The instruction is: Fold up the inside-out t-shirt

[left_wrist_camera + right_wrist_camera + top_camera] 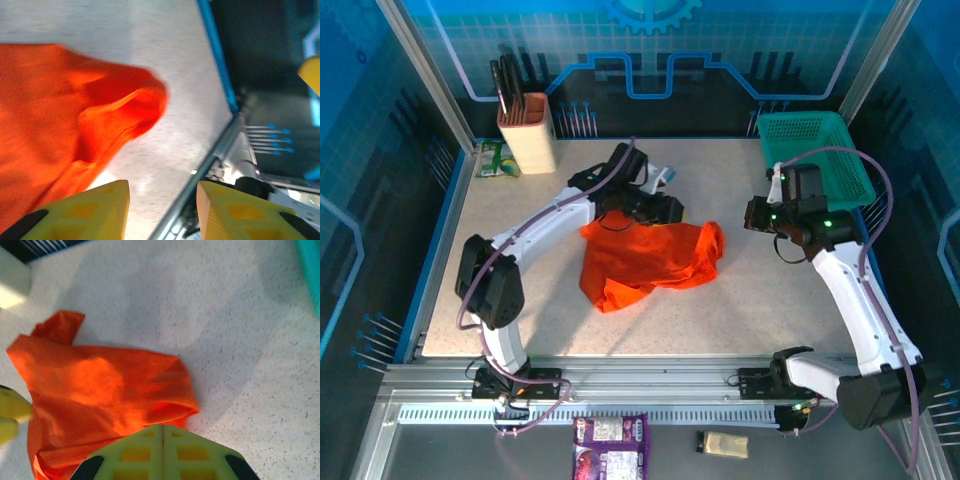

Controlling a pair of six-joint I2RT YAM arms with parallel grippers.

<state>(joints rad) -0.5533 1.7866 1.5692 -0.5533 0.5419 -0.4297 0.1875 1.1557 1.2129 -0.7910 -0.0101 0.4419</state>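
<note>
Top external view: the inside-out t-shirt (650, 262) lies crumpled at the middle of the table (770, 310), its long axis running from the near left to the far right, where a bunched end points toward the right gripper (752, 215). The left gripper (660, 210) hangs over the shirt's far edge and hides part of it. In the left wrist view its yellow fingers (107, 207) stand apart with only bare table between them, cloth beside the left one. In the right wrist view the fingers (145, 450) are pressed together, holding nothing, high above the table to the right of the shirt. A teal basket (817, 150) sits in the far right corner and a beige knife block (525, 135) far left, both well apart from the shirt.
</note>
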